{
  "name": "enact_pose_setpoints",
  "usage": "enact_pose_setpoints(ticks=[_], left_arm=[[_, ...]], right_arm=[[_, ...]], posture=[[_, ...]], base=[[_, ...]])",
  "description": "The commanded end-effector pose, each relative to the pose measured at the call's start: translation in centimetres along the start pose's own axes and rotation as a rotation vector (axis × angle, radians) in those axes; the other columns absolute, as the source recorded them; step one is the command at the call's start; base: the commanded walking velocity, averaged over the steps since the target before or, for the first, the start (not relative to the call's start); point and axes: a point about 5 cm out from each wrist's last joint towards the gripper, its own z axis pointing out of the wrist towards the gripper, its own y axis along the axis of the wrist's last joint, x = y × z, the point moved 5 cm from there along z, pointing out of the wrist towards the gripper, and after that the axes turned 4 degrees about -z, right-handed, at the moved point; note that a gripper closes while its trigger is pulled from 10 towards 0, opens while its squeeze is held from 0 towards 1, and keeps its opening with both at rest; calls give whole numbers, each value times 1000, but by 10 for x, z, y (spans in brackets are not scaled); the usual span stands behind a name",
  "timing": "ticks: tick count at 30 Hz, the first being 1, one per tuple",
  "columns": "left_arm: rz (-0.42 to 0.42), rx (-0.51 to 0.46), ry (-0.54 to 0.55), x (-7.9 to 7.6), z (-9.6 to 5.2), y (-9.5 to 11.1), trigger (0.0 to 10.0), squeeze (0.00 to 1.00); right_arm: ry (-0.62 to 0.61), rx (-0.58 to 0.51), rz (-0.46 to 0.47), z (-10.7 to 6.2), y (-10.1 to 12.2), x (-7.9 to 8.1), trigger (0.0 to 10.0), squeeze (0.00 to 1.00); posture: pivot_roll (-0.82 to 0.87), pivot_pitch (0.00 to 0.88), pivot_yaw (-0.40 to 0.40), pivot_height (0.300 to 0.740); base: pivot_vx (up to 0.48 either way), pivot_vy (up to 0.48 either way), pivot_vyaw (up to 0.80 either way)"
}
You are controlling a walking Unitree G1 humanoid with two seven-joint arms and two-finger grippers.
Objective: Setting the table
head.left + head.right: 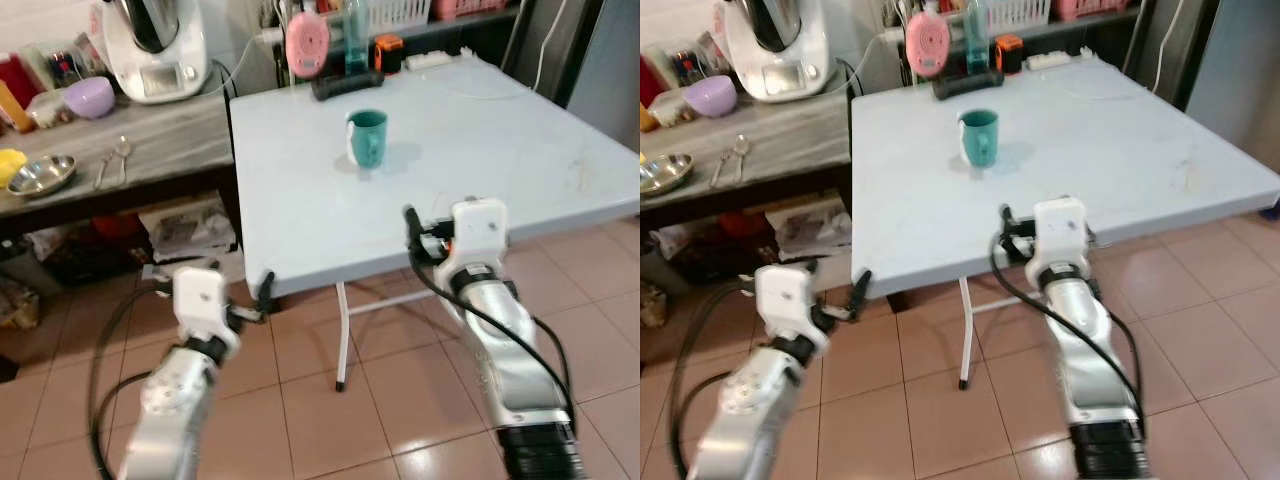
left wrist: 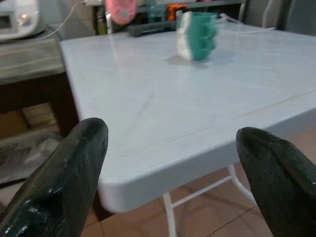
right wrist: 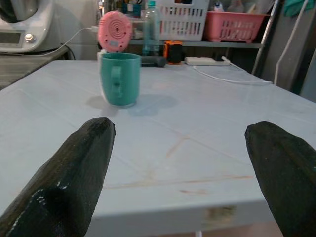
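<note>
1. left eye view: a teal mug (image 1: pixel 367 137) stands upright on the pale blue folding table (image 1: pixel 300 210), well in from the near edge, likely already laid as part of the setting. the right gripper (image 1: pixel 412 232) sits just at the near table edge; the left gripper (image 1: pixel 264 290) hangs lower, by the table's near left corner. on the grey side bench (image 1: pixel 150 140) lie a steel bowl (image 1: pixel 42 175), a pair of metal spoons (image 1: pixel 112 162) and a lilac bowl (image 1: pixel 90 97), probably the next pieces to fetch. a white kitchen machine (image 1: pixel 155 45) stands behind them.

2. right eye view: the same layout; a pink round fan (image 1: pixel 924 42) and a plastic bottle (image 1: pixel 976 35) crowd the far table edge, leaving the smooth, matte middle free for dishes.

3. left wrist view: the two rounded, glossy black fingers (image 2: pixel 64 182) stand wide apart with nothing between them, aimed over the table's rounded corner toward the mug.

4. right wrist view: its fingers (image 3: pixel 74 177) are likewise spread and empty, well above the tabletop. the mug shows a smooth glazed-looking wall with its handle facing the camera. a white basket (image 3: pixel 182 19) and a pink basket (image 3: pixel 232 24) sit on a shelf beyond.
</note>
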Motion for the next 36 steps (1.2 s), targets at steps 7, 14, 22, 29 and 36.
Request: enact_pose_setpoints(ticks=[7,14,22,29,36], left_arm=[[39,-20,46,18,-4,5,10000,0],[36,-25,41,17,-4,5,10000,0],[28,-32,31,15,-3,6,10000,0],[25,-34,15,12,-3,6,10000,0],[19,-35,6,10,-3,5,10000,0]], right_arm=[[38,-13,21,1,4,14,10000,0],[48,-14,22,0,3,16,10000,0],[49,-17,18,0,3,16,10000,0],[45,-16,23,1,3,16,10000,0],[42,-15,26,1,3,16,10000,0]], posture=[[-108,58,114,740],[-114,57,113,740],[-114,55,114,740],[-112,52,113,740],[-112,52,113,740]], base=[[0,0,0],[0,0,0],[185,0,0],[323,0,0],[334,0,0]])
